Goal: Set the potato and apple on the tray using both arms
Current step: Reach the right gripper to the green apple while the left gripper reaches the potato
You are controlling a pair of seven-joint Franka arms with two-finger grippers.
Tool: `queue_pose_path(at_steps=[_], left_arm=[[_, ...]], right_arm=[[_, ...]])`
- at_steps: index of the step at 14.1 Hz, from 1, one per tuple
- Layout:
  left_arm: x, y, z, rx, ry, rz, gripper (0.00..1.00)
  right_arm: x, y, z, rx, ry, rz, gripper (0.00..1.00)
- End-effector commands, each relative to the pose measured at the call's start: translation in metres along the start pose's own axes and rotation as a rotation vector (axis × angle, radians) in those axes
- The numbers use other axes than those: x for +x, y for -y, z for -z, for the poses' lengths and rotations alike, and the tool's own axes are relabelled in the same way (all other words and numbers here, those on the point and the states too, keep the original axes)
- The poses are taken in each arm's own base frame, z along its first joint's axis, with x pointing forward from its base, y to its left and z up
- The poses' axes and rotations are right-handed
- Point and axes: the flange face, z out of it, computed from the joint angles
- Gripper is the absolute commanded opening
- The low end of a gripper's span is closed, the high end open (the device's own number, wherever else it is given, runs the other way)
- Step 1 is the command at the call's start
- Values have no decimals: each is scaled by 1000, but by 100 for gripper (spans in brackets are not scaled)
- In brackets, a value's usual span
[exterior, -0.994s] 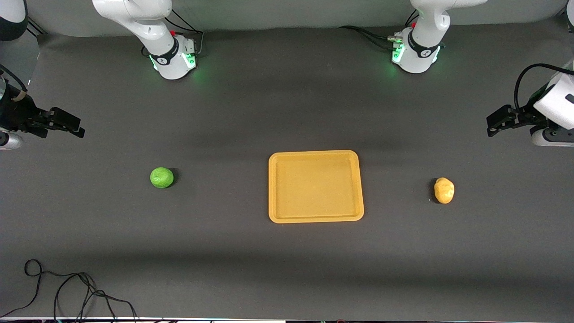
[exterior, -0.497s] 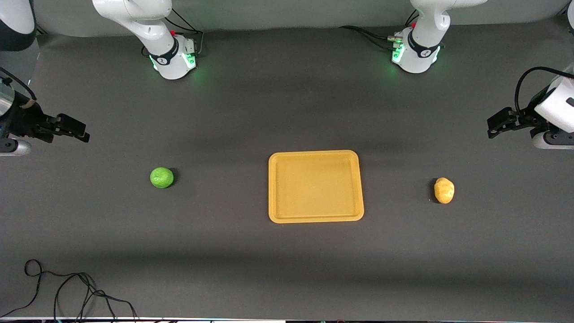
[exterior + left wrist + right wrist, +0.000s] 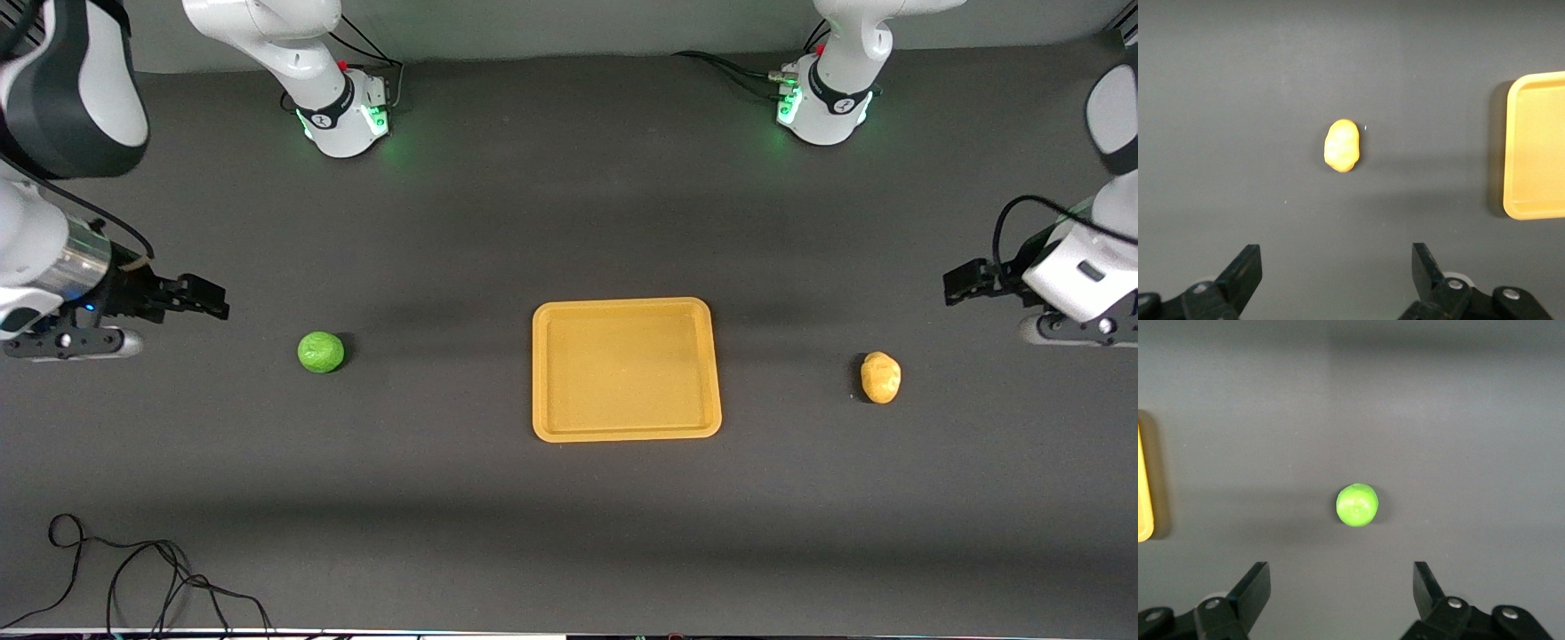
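Over bare mat at left arm's end, left gripper: jaws wide apart, empty, near potato, not yet lined up for grasp. Right gripper likewise spread and empty over mat near apple. Both fruits rest on mat, well apart from tray, which lies empty between them. Judged: approach stage, nothing grasped yet. Surface: dark grey mat; loose black cable at camera-side edge.

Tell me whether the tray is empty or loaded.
Empty: the tray holds nothing; the apple and potato lie on the table.
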Motion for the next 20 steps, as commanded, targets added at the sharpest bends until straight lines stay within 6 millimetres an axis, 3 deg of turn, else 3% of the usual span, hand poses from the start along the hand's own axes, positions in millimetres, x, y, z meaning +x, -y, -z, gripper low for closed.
queue_pose_path(at_steps=[1, 4, 8, 11, 16, 17, 18, 20], left_arm=[[-1, -9, -47, -10, -6, 11, 100], [12, -12, -122, -16, -25, 13, 100], [36, -4, -211, -20, -30, 17, 100], [44, -1, -251, -4, -51, 1, 100], [43, 12, -297, 26, -35, -11, 100], [39, 11, -302, 25, -23, -11, 95], [35, 11, -304, 25, -17, -12, 83], [35, 11, -306, 24, -13, -11, 51]], right_arm=[[-2, 2, -25, -12, -19, 17, 95], [-5, -2, -88, -8, -48, 18, 96], [-9, -2, -145, -10, -28, 18, 98], [-5, -4, -178, -7, 16, 5, 99], [-23, -1, -238, -9, 15, -3, 100], [-25, -2, -247, -10, 21, -20, 100], [-27, -2, -256, -10, 28, -22, 100], [-29, -2, -278, -10, 50, -22, 100]])
